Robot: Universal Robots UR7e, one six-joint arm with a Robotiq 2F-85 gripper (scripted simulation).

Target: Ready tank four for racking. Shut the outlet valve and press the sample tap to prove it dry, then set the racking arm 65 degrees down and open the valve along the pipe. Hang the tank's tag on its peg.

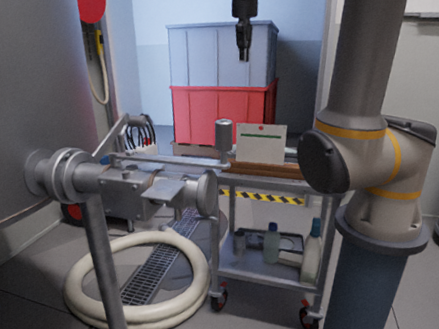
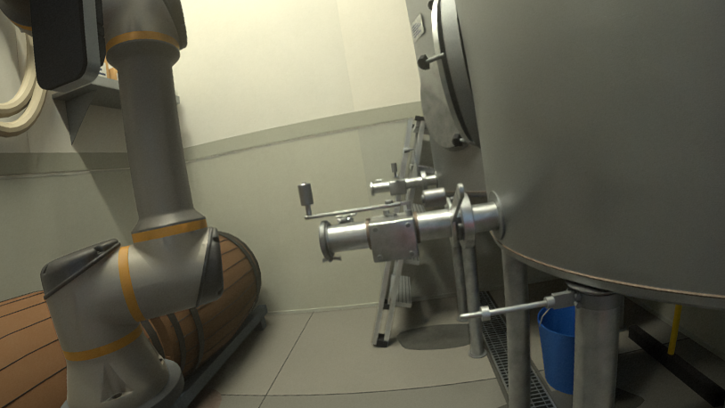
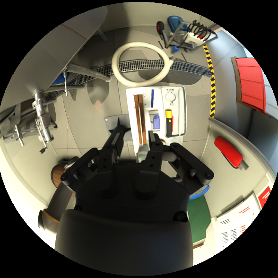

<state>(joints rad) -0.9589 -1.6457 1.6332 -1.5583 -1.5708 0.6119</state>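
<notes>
The outlet valve (image 1: 123, 187) sits on the steel pipe stub that juts from tank four (image 1: 10, 83), and its long lever (image 1: 170, 159) lies along the pipe, ending in an upright knob (image 1: 223, 136). The same valve body (image 2: 394, 239) and lever knob (image 2: 305, 194) show from the other side. A white tag (image 1: 260, 142) with a green stripe stands on the cart top. High above the cart, well clear of the valve, my gripper (image 1: 243, 49) hangs partly open and holds nothing; the wrist camera shows it (image 3: 134, 141) over the cart's tray. A thin arm (image 2: 512, 307) pokes out under the tank.
A red crate (image 1: 221, 108) with a grey crate on it stands behind the cart. A wheeled cart (image 1: 271, 225) carries bottles on its lower shelf. A cream hose coil (image 1: 136, 280) lies over the floor drain grate. My arm's base column (image 1: 362, 290) stands on the right, a blue barrel (image 2: 223, 299) behind it.
</notes>
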